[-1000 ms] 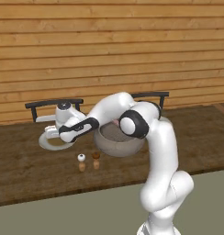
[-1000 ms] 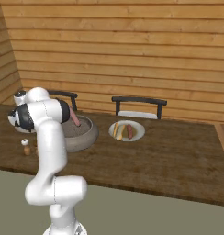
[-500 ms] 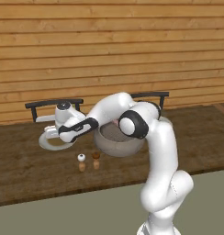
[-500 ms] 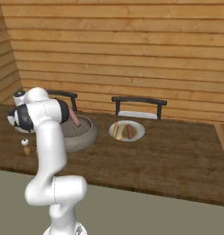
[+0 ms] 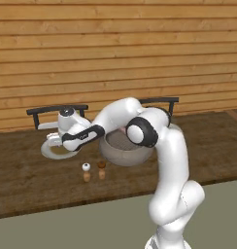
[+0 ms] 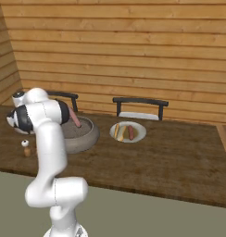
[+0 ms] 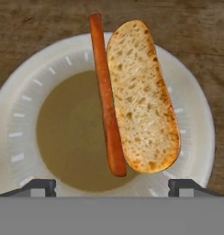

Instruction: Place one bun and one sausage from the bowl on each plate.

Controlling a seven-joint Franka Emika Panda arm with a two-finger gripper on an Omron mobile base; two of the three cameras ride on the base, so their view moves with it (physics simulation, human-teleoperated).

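- The gripper hangs over the left plate, its two dark fingertips spread wide apart with nothing between them: released.
- On that plate, in the hand view, a bun lies cut face up, and a sausage lies right alongside it, touching along its length. One end of the sausage reaches past the plate's rim onto the wood.
- From the left base view the same plate sits on the brown wooden counter, to the left of the grey bowl, and the white hand hovers just above it.
- The bowl stands near the middle of the counter; a second sausage leans against its far inner wall.
- The right plate lies to the right of the bowl, well apart from the left one, and carries another bun and a third sausage side by side.
- Two small shakers stand just in front of the bowl, on the near side of the counter.
- A dark rail runs behind the left plate, before the plank wall.
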